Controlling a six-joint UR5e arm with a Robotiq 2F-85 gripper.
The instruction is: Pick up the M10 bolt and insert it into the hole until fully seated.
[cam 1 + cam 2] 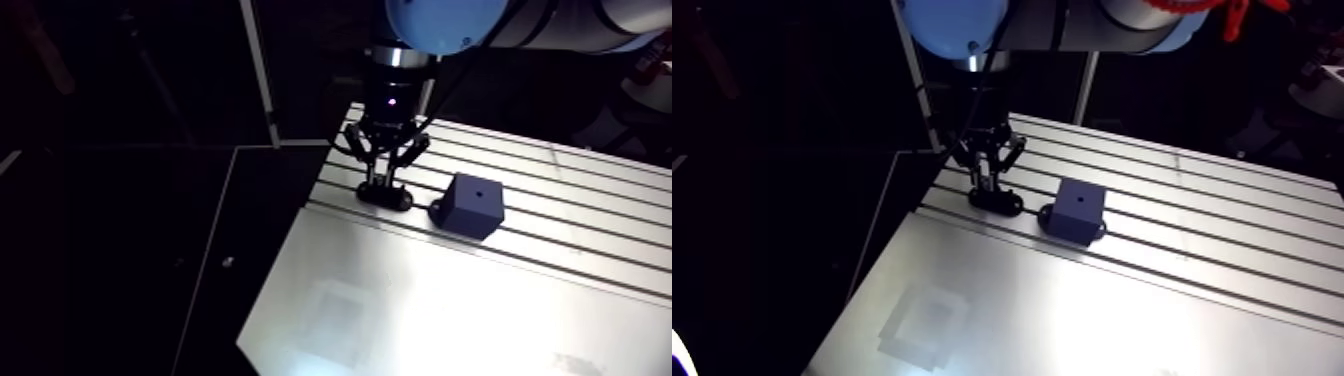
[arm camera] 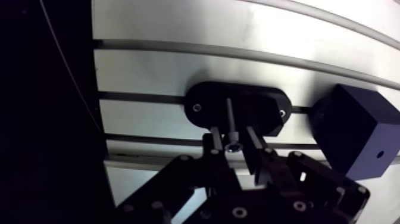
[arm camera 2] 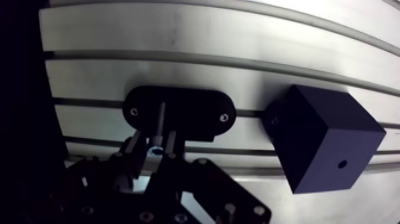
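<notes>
Arm view: we see the dark two-fingered pincer [image 1: 385, 185] reaching straight down from the wrist to a black oval plate [image 1: 401, 199] that lies flat on the slotted aluminium desk [image 1: 560, 205], near the desk's edge. Just beside the plate, along the same slot, sits a dark cube-shaped block [image 1: 473, 208] with a small round hole [image 1: 480, 194] in its upper face. Block and plate are close, though we cannot tell whether they touch. From here the fingertips are too small and dark to read, and we cannot make out the bolt.

Wrist view: we find the slim metal bolt with a socket head [image 2: 231, 122] at the middle of the black oval plate, its shank running from the plate's centre to the head, which lies between the fingers [image 2: 215, 140]. The pincer is set narrow, one finger on each side of the bolt head with a thin gap showing, so we read it as not yet clamped. A small screw sits at each end of the plate. The dark block stands off to one side of the pincer, apart from the bolt, and its hole is unfilled.
</notes>
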